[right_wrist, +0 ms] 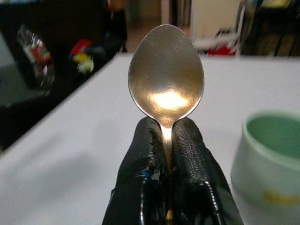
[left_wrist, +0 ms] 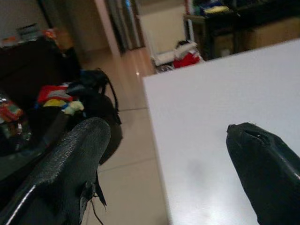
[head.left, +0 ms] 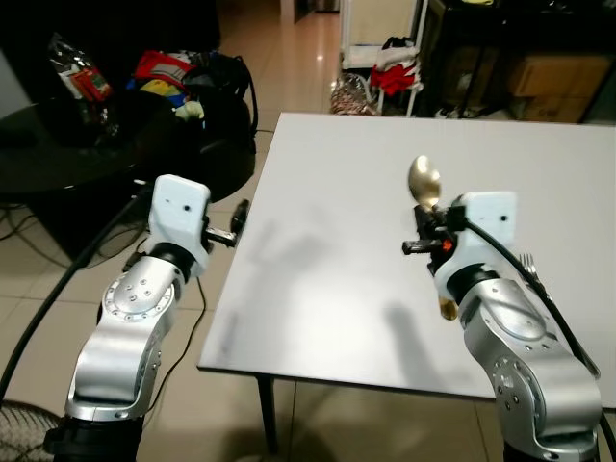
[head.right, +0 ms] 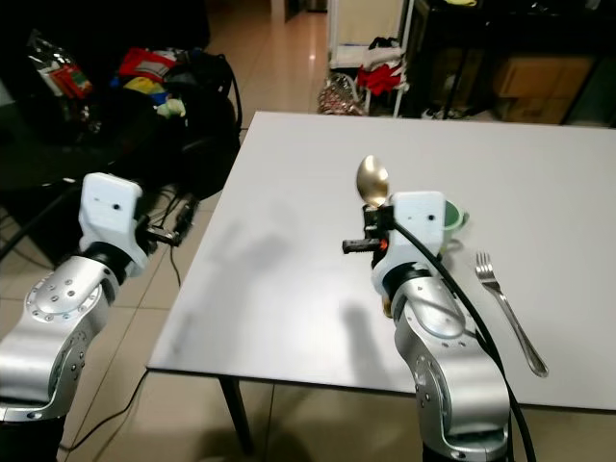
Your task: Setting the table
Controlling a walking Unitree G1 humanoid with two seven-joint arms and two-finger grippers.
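My right gripper [right_wrist: 166, 140] is clamped on a spoon [right_wrist: 166, 75]: the two black fingers [right_wrist: 143, 159] press together on the thin neck just below the bowl. The spoon stands out past my fingertips, bowl end away from me and raised, its long axis running along my fingers. In the head views the bowl tips up and forward above the white table [head.left: 318, 289], and the gold handle end pokes out beneath my wrist, so the whole spoon slants from low near my forearm to high over the tabletop. The bowl's hollow faces back toward my wrist camera, catching a bright spot of light.

My left gripper [left_wrist: 164, 154] hovers at the table's left edge, fingers spread wide with nothing between them; one finger sits over the floor side, the other over the tabletop.

Just beyond my right wrist, a pale green cup [head.right: 450, 216] stands on the table, close beside the spoon's bowl in the wrist view. To the right of my right arm a silver fork [head.right: 508, 313] lies flat, tines pointing away from me, handle toward the near edge.

Farther off, left of the table, a dark bag [head.left: 207, 106] holds colourful items on the tiled floor [head.left: 289, 58]. Beyond the far edge stand shelves [head.left: 385, 48] with red cloth at their foot.
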